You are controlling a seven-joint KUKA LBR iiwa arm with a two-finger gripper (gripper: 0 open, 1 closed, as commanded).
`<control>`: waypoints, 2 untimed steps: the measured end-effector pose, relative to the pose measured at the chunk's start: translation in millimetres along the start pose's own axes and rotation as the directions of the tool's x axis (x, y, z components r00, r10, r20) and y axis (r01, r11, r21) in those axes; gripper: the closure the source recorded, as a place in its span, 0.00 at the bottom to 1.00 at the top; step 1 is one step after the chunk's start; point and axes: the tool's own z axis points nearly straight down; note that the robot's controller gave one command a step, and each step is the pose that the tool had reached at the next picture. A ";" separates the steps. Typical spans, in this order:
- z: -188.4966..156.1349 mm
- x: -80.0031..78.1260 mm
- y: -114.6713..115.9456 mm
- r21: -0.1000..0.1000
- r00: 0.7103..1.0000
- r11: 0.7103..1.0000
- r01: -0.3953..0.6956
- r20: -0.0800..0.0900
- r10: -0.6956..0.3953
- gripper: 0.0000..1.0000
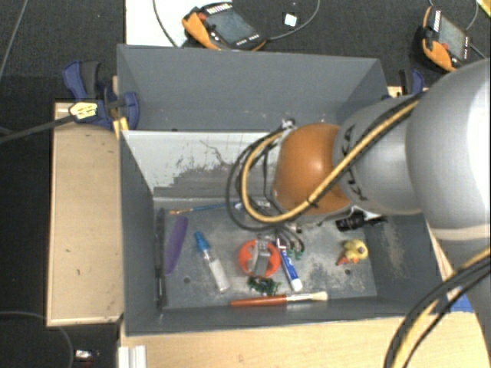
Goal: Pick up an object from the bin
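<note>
Since your gripper is sitting low, behind and to the right of the orange-red round thing mid-floor in the bin, toward the front wall, I'd treat that as the pick. Honestly can't tell from this angle whether the gripper is apart or together, because the orange wrist cover and the cable loops hide too much, so check before you commit. It's crowded down there: a blue-and-white marker lies just beside it on the right, a little green bit sits just in front, and a red-handled brush runs along the front wall. I'd get centred on the round thing, close gently and lift straight up so the marker doesn't get dragged along. The arm comes in from the right and bends down steeply, wrist pointing nearly straight at the floor. The clear tube with a blue cap, purple piece and yellow thing are well apart, no worry.
</note>
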 end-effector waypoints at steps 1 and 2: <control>-0.9 8.6 -13.2 0.002 0.999 0.999 -0.041 -0.013 0.041 1.00; -0.9 8.6 -13.2 0.002 0.999 0.999 -0.042 -0.013 0.042 1.00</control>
